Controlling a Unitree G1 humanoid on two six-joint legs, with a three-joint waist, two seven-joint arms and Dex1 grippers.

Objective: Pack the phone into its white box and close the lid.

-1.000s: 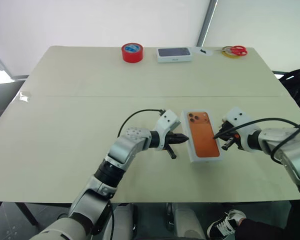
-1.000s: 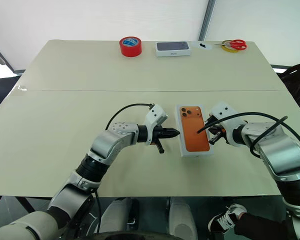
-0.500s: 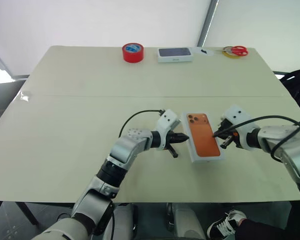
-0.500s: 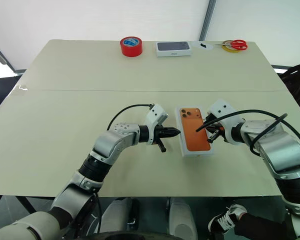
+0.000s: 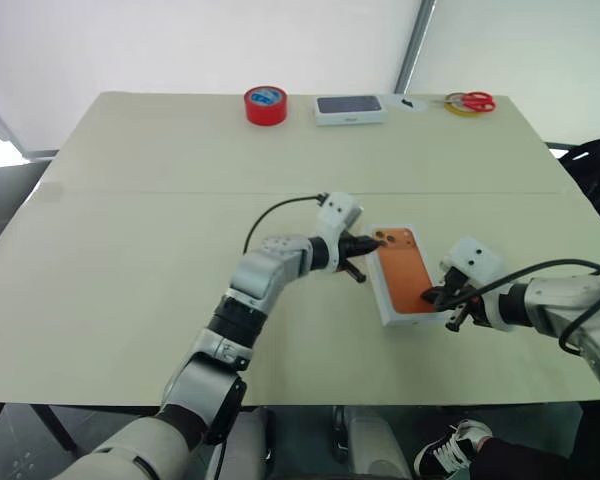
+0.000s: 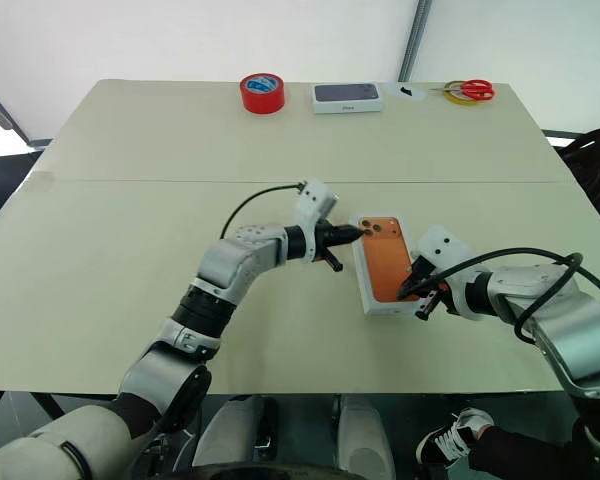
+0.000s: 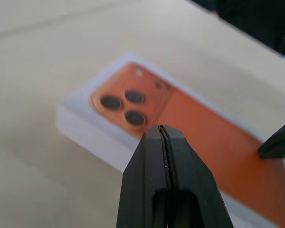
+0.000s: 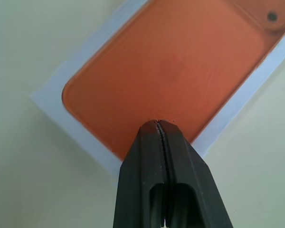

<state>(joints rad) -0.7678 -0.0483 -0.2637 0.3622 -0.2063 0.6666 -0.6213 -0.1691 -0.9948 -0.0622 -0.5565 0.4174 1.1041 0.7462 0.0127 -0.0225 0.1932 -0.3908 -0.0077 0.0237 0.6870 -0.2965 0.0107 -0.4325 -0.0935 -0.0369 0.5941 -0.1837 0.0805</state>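
Slim orange phone [image 5: 401,271] lies camera-up in shallow white cardboard box [image 5: 390,312], mid-table. Left gripper [image 5: 361,243] at camera corner, right gripper [image 5: 447,296] at near end, both pinched together, empty. Press gently, evenly; avoid tilting phone.

an orange phone [image 6: 385,263] lay in a white box [image 6: 364,291] on a table [image 6: 130,200], both closed grippers, left gripper [image 6: 356,233] and right gripper [image 6: 404,294], at its ends.

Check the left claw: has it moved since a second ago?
Yes. The shut left claw has moved away from the robot along the white box, now at the phone's camera end.
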